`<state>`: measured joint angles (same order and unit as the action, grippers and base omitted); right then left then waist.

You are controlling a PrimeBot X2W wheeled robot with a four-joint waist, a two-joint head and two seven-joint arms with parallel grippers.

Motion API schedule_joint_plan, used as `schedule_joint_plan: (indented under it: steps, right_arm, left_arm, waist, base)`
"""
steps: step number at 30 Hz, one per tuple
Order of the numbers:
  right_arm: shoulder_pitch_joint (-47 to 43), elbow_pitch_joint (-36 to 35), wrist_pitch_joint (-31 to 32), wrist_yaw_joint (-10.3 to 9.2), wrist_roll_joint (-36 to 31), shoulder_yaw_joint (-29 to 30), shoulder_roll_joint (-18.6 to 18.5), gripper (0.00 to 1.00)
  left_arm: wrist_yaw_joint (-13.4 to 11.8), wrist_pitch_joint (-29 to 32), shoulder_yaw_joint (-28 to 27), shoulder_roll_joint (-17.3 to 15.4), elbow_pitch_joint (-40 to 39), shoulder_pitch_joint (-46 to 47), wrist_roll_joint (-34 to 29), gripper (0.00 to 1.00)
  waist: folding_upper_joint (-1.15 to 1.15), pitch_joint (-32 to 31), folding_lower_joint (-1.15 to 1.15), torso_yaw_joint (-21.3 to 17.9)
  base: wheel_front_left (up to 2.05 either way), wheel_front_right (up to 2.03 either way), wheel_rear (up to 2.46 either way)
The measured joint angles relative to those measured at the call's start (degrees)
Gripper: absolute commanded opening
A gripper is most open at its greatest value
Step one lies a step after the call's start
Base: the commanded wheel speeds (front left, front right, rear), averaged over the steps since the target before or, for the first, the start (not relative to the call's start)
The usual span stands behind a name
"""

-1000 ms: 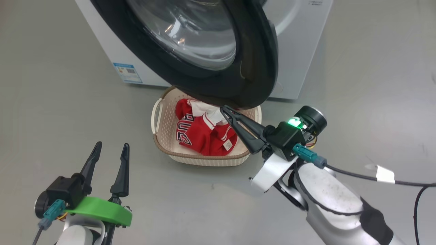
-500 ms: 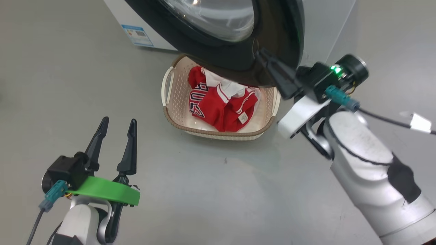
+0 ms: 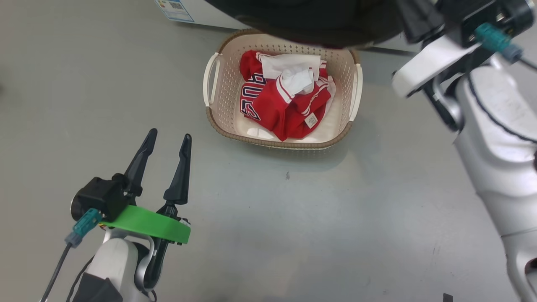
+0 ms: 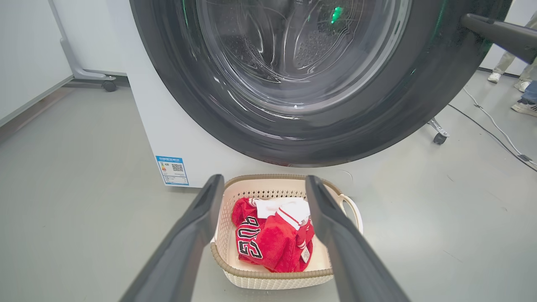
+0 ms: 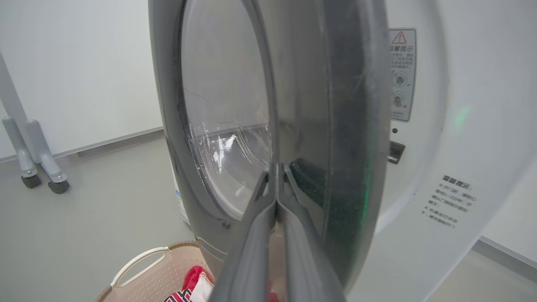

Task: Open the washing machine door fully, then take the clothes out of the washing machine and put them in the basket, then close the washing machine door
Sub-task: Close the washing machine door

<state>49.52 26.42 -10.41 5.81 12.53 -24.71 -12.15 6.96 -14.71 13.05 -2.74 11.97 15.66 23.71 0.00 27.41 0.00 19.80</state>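
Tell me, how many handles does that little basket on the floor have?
2. The left handle is on the basket's side toward the robot's left, the right handle on the opposite side. The near and far rims show none, so nothing seems hidden.

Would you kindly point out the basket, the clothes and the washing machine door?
the basket (image 3: pixel 226 88): head view, bare perforated left wall.
the clothes (image 3: pixel 289 113): head view, red fabric at the middle.
the washing machine door (image 4: pixel 293 54): left wrist view, glass centre.
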Motion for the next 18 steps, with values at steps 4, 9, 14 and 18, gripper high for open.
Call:
schedule_joint_plan:
  steps: [4, 9, 14, 18]
  right_arm:
    - [4.1, 1.8, 0.2, -0.40, -0.9, 0.8, -2.1, 0.00]
    - [9.3, 3.7, 1.3, -0.34, -1.6, 0.7, -2.2, 0.00]
    - [12.9, 6.4, 2.2, -0.36, -2.1, 0.9, -2.3, 0.00]
    - [15.6, 8.5, 2.9, -0.41, -2.6, 1.3, -3.0, 0.00]
  left_arm:
    - [0.2, 0.0, 0.5, 0.1, -0.2, 1.2, 0.8, 1.00]
    - [0.3, 0.0, 2.0, 0.2, -0.4, 2.4, 1.6, 1.00]
    - [0.4, 0.0, 2.9, 0.3, -0.4, 3.1, 2.3, 1.00]
    - [0.4, 0.0, 4.5, 0.4, -0.4, 3.8, 2.5, 1.00]
  waist:
    - [0.00, 1.1, 0.00, 0.3]
    - [0.00, 2.7, 0.00, 0.6]
    - [0.00, 4.4, 0.00, 1.1]
    - [0.00, 5.8, 0.00, 1.6]
  base:
    - [0.00, 0.00, 0.00]
    - [0.00, 0.00, 0.00]
    - [0.00, 0.00, 0.00]
    - [0.00, 0.00, 0.00]
